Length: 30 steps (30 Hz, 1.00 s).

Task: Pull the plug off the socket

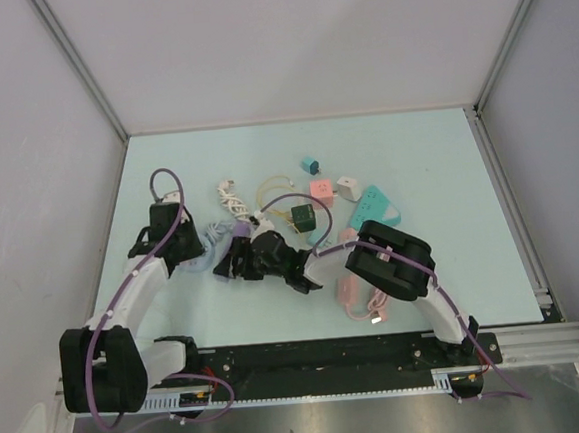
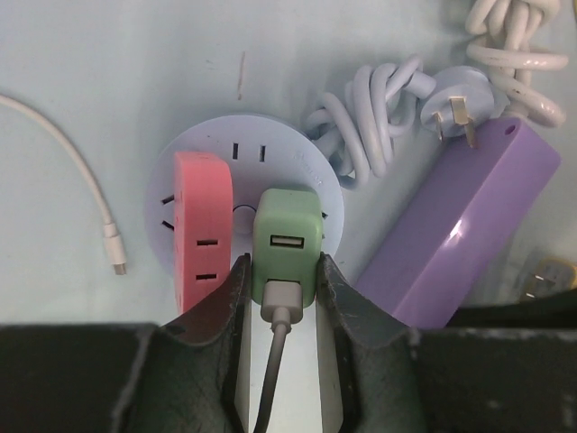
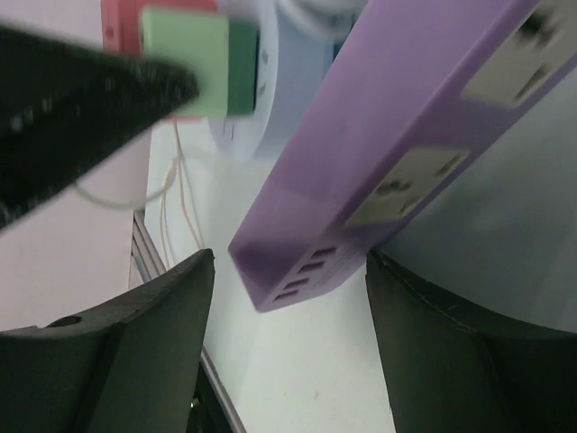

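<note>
A green plug [image 2: 287,239] with a grey USB cable in its near port sits in the round pale-blue socket [image 2: 243,149], beside a pink plug [image 2: 201,225]. My left gripper [image 2: 284,266] is shut on the green plug, one finger pressed on each side. In the top view the left gripper [image 1: 194,252] is at the socket [image 1: 212,241]. My right gripper [image 3: 288,271] is open, its jaws straddling the end of a purple power strip [image 3: 379,144] without touching it. The green plug [image 3: 194,63] also shows in the right wrist view. The right gripper [image 1: 235,264] sits just right of the left one.
The purple strip [image 2: 464,239] lies right of the socket, with coiled white cable [image 2: 370,126] behind it. A white USB lead [image 2: 90,189] lies on the left. A dark green cube [image 1: 304,216], pink adapter [image 1: 320,188], white adapter [image 1: 347,185], teal strip [image 1: 372,206] and pink cable [image 1: 354,297] lie further right.
</note>
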Tool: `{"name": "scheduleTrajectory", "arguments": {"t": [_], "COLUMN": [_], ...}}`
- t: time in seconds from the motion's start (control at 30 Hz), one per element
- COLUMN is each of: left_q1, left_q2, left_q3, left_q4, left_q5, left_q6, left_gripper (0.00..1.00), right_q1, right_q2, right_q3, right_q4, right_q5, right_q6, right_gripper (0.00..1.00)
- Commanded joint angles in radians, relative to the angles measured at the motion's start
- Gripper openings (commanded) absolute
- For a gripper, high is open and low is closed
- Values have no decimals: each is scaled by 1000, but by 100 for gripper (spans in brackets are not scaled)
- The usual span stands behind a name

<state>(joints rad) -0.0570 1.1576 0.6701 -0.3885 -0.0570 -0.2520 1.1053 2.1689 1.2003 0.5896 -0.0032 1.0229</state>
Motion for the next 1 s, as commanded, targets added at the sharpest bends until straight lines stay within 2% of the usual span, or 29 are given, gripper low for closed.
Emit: {"name": "scheduleTrajectory", "arguments": {"t": [0.0, 0.17, 0.33, 0.5, 0.67, 0.8, 0.87, 0.9, 0.97], "left_q1": [-38, -38, -37, -11, 6, 25, 29, 31, 32], "left_q2": [-9, -22, -22, -29, -61, -58, -70, -82, -94], "left_q3": [-23, -21, -18, -9, -27, -30, -32, -32, -36], "left_q4": [-43, -33, -30, -44, -36, -41, -46, -47, -52], "left_q5": [92, 77, 65, -38, -59, -76, -93, -113, -129], "left_q6": [-15, -16, -15, -19, -44, -58, -67, -69, -75], "left_gripper": [0, 0, 0, 0, 0, 0, 0, 0, 0], "right_q1": [-54, -87, -49, 14, 45, 94, 108, 110, 113], "right_q2": [37, 49, 11, -55, -61, -15, 22, 32, 66], "right_q3": [31, 38, 39, 45, 48, 48, 57, 67, 93], "right_q4": [41, 32, -25, -143, -120, 18, 108, 127, 144], "right_q5": [25, 16, 17, 126, 137, 115, 105, 108, 115], "right_q6": [23, 28, -27, -87, -70, -43, -47, -79, -125], "right_gripper": [73, 72, 71, 70, 63, 51, 41, 31, 25]}}
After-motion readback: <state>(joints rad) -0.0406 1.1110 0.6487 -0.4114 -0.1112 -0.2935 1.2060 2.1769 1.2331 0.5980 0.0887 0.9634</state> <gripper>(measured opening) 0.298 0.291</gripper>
